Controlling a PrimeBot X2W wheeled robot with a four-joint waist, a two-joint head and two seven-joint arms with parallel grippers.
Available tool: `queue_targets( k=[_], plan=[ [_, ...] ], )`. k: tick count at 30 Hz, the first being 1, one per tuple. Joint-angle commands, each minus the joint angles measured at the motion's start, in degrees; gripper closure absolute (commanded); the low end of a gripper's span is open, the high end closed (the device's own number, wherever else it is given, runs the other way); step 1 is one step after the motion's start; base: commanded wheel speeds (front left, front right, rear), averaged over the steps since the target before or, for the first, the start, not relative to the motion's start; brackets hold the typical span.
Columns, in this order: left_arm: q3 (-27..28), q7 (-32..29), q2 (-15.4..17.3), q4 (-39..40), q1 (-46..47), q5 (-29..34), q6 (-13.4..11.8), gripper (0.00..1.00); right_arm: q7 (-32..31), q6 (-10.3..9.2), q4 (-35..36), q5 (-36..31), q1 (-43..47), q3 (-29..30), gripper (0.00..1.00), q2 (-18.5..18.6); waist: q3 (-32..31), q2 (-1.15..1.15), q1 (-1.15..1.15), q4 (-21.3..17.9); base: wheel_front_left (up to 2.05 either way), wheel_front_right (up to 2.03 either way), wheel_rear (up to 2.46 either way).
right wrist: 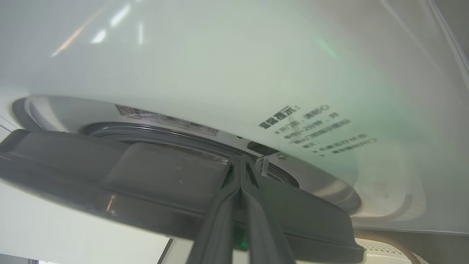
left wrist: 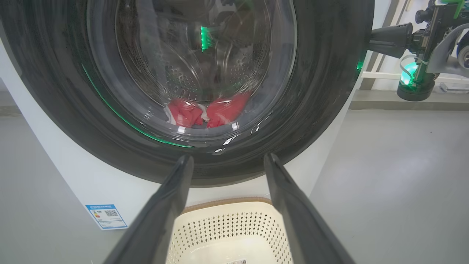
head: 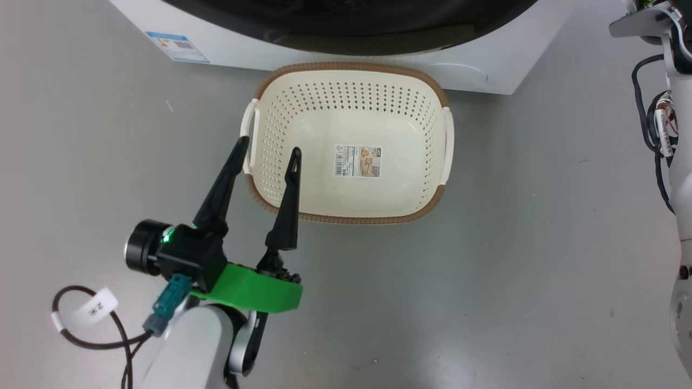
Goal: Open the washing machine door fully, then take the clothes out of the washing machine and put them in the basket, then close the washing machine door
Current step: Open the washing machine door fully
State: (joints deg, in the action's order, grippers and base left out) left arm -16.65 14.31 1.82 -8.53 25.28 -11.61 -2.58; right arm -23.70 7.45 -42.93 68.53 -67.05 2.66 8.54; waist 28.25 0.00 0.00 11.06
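**Head view + both wrist views: stock list, washer area**

1. Washing machine point(head: 243, 48): white front-loader, top of head view. Blue label sticker point(head: 177, 47) at upper left of frame.
2. Washing machine door point(left wrist: 329, 91): glossy black ring w/ clear glass bowl, upper half of left wrist view. Lies across the drum mouth, not swung wide.
3. Clothes point(left wrist: 220, 110): red w/ white trim, centre of left wrist view, seen thru the glass (low in the drum, inside the machine).
4. Basket point(head: 351, 67): cream, perforated, brown rim. Centre of head view, on grey floor point(head: 540, 243) just in front of the machine. Paper label point(head: 357, 161) on its bottom.
5. Left gripper point(head: 269, 146): lower left of head view, fingers spread wide, empty, tips over basket's left rim.
6. Right gripper point(right wrist: 240, 161): bottom centre of right wrist view, fingers pressed together, nothing held. Tips at the door's edge by the white front. Whether door is ajar: can't tell.
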Motion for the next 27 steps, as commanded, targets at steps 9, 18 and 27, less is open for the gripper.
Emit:
queue_targets(
  k=[9, 18, 27],
  plan=[
    [0.82, 0.69, 1.06, 0.99, 1.51, -0.63, -0.73, 0.0, -4.26, 0.03, 0.28, 1.04, -2.24, -1.81, 1.0, -1.48, -0.02, 0.0, 0.0, 1.34, 0.0, 0.0, 0.0],
    [1.19, 0.69, 1.06, 1.17, 1.34, -0.62, -0.83, 0.0, -8.44, 0.03, 1.22, 2.19, -1.57, -2.48, 1.0, -2.36, -0.21, 0.0, 0.0, 0.82, 0.0, 0.0, 0.0],
    [1.7, 0.69, 1.06, 1.13, 1.42, -0.11, -0.61, 0.0, -12.08, 0.03, 3.28, 3.04, 0.14, -2.77, 1.0, -3.18, -0.77, 0.0, 0.0, -0.27, 0.0, 0.0, 0.0]
  ],
)
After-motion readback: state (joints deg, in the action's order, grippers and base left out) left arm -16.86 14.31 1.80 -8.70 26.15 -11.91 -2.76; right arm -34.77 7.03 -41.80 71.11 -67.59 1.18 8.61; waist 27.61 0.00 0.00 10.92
